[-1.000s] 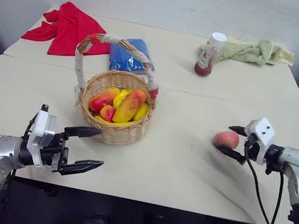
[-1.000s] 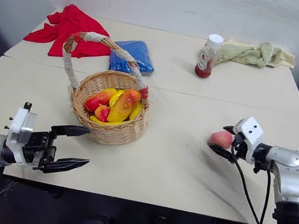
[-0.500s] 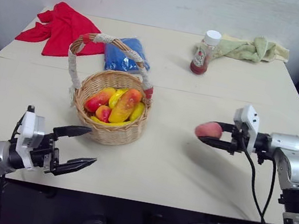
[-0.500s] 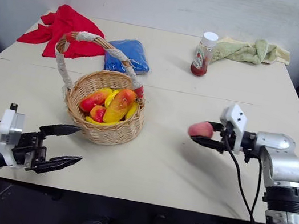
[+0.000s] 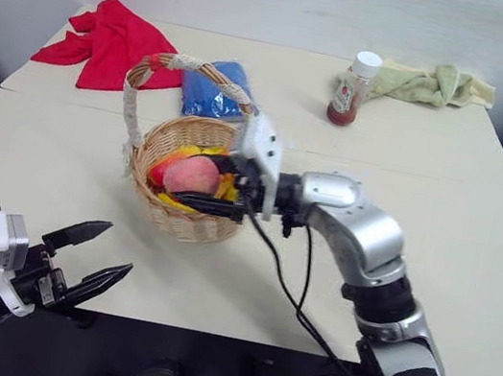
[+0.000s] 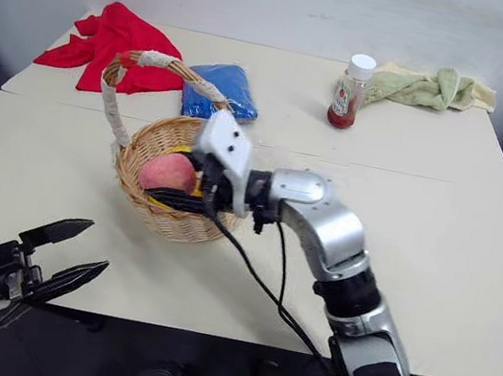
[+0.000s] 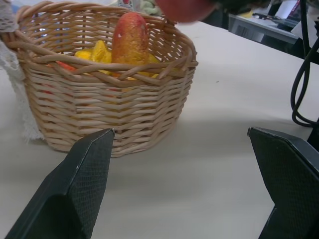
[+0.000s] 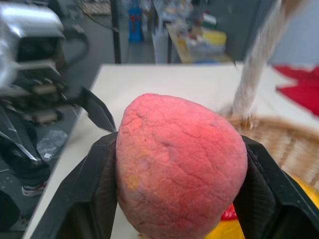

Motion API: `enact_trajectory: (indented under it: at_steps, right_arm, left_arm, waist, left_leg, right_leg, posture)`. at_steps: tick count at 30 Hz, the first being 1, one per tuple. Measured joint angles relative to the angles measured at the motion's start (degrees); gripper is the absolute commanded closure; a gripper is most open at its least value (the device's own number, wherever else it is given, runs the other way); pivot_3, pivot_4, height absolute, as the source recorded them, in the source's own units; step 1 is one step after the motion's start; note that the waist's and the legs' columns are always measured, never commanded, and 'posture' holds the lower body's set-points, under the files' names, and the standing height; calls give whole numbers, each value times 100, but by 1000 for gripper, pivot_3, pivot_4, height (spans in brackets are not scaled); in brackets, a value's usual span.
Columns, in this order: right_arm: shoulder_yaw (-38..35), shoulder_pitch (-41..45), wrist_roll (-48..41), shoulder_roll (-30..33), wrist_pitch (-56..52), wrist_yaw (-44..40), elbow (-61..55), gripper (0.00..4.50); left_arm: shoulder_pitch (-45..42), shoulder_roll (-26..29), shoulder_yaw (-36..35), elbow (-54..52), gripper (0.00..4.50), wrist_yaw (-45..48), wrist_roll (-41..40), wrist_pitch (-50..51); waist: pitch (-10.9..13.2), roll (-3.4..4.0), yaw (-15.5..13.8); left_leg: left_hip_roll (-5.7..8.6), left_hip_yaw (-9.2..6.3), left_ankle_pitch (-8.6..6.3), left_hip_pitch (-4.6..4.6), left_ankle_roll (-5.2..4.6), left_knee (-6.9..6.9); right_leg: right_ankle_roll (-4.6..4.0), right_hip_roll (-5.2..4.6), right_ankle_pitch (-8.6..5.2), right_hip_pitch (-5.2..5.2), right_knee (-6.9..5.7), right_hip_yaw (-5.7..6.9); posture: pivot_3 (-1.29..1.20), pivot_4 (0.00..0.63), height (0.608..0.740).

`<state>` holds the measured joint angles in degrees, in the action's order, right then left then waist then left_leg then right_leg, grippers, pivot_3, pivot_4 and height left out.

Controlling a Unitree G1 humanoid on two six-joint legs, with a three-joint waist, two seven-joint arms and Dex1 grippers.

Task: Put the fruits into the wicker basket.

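Observation:
A round pink-red peach [image 5: 192, 176] hangs just above the wicker basket [image 5: 189, 220], clamped between the black fingers of my right gripper [image 5: 196, 180], which reaches in from the right. In the right wrist view the peach [image 8: 180, 164] sits tight between both fingers. Several yellow and orange-red fruits [image 7: 129, 40] lie in the basket, among them an elongated mango-like one. The basket's tall cloth-wrapped handle [image 5: 131, 110] arches over it. My left gripper [image 5: 91, 254] stands open near the table's front left edge, a little in front of the basket, with nothing between its fingers.
At the back of the table lie a red cloth [image 5: 110, 41], a blue packet [image 5: 212, 90] behind the basket, a red-filled bottle with a white cap [image 5: 350, 91] and a pale green towel [image 5: 429, 84]. My right arm [image 5: 361, 232] stretches across the table's middle.
My right gripper has carried the peach from the table's right side leftward and up to above the basket. My left gripper has drawn back toward the front left corner, still open.

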<state>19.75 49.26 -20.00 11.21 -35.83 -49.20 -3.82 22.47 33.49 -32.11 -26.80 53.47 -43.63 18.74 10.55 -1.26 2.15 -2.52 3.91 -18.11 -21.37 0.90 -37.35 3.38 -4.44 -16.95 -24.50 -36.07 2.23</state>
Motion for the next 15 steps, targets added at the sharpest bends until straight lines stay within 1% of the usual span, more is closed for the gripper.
enact_trajectory:
  at_steps: [3,6,9,10,11,12,14,15]
  right_arm:
    - [20,2,322,-111,372,178,472,62]
    - [-72,-6,217,-94,602,-54,480,21]
    - [-553,-204,-723,57,396,-746,-39,21]
    - [-776,-304,-1179,221,141,-994,-277,21]
    - [-1005,-395,-1646,513,-219,-1255,-485,21]
    - [-1145,-456,-1878,747,-449,-1399,-563,21]
    - [-1305,-629,-2113,1263,-795,-1652,-600,21]
    - [-1310,-691,-2095,1460,-824,-1737,-573,21]
  left_arm:
    - [-4,-80,13,-67,0,-104,0,0]
    - [-27,-90,72,-166,0,-145,0,0]
    - [-80,-89,95,-188,0,-156,-4,-3]
    - [-108,-85,105,-185,0,-159,-9,-1]
    - [-117,-82,100,-178,0,-162,-17,-1]
    - [-136,-80,102,-174,0,-162,-21,0]
    - [-195,-76,97,-169,0,-169,-48,1]
    - [-229,-74,98,-168,0,-183,-83,3]
  waist:
    - [0,0,1]
    - [0,0,3]
    - [1,1,-11]
    - [1,1,-31]
    - [1,1,-47]
    - [0,0,-50]
    - [1,0,-49]
    - [1,1,-49]
  left_leg:
    - [0,0,0,-4,-2,2]
    - [-5,0,-1,-5,-3,5]
    - [-10,-3,-1,-5,-4,6]
    - [-10,-8,-2,-5,-4,5]
    - [-9,-11,-3,-4,-7,0]
    - [-7,-12,-3,-4,-10,-2]
    - [-5,-11,-3,3,-12,-6]
    - [-4,-11,-2,6,-14,-6]
  right_leg:
    - [0,0,0,0,2,11]
    - [1,2,0,0,2,34]
    - [1,3,0,2,2,48]
    - [1,3,1,8,4,53]
    - [2,0,1,13,8,55]
    - [2,-3,1,15,8,55]
    - [3,-5,2,22,8,53]
    - [3,-5,2,23,7,53]
  posture:
    - [0,150,740]
    - [0,150,740]
    - [0,150,740]
    - [0,150,740]
    - [0,150,740]
    - [0,150,740]
    - [0,150,740]
    - [0,150,740]
